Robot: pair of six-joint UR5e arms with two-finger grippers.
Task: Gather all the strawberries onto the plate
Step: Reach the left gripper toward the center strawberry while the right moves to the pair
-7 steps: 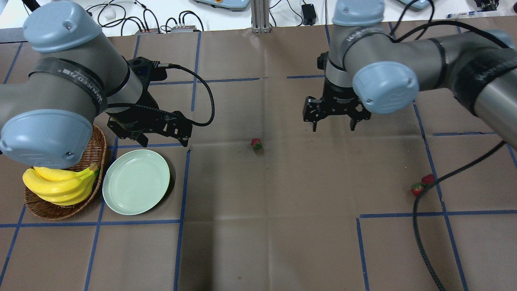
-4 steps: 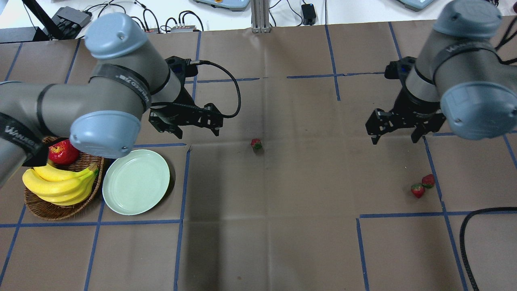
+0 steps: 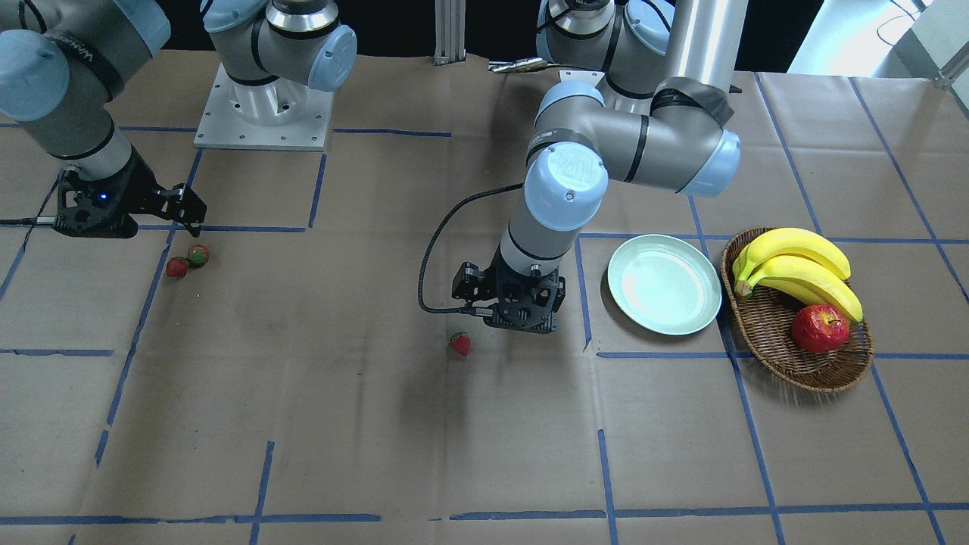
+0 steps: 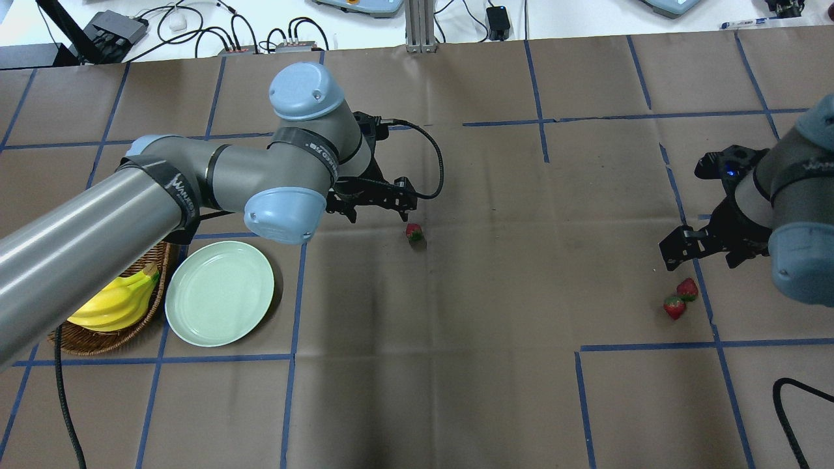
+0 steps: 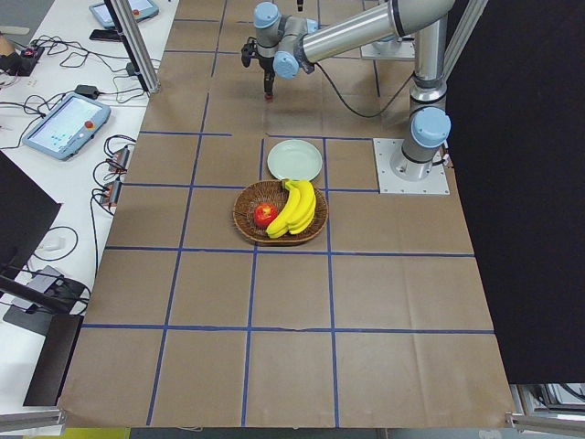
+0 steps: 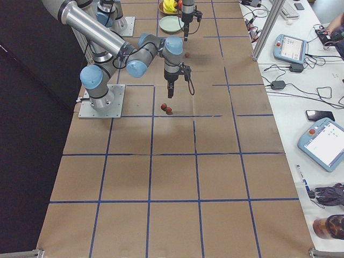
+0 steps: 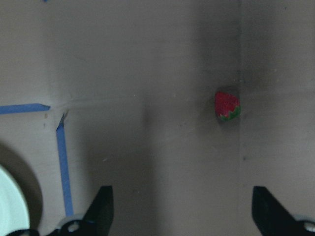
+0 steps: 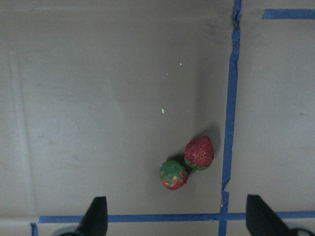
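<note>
Left gripper (image 4: 378,210), jaws spread wide and empty, is hovering just beside the lone strawberry (image 4: 413,232), which is lying well apart from the plate (image 4: 219,292), and is apparently needing to centre over it before lowering and closing gently.

Three strawberries (image 4: 413,230), one plate (image 4: 219,293), one basket (image 3: 825,375)

White lettering beginning "WANJ" runs along the black band (image 4: 176,190) wrapped round the left arm (image 4: 85,225). A second band (image 4: 811,170) on the right arm (image 4: 800,260) starts likewise. The remaining letters are unclear.
</note>
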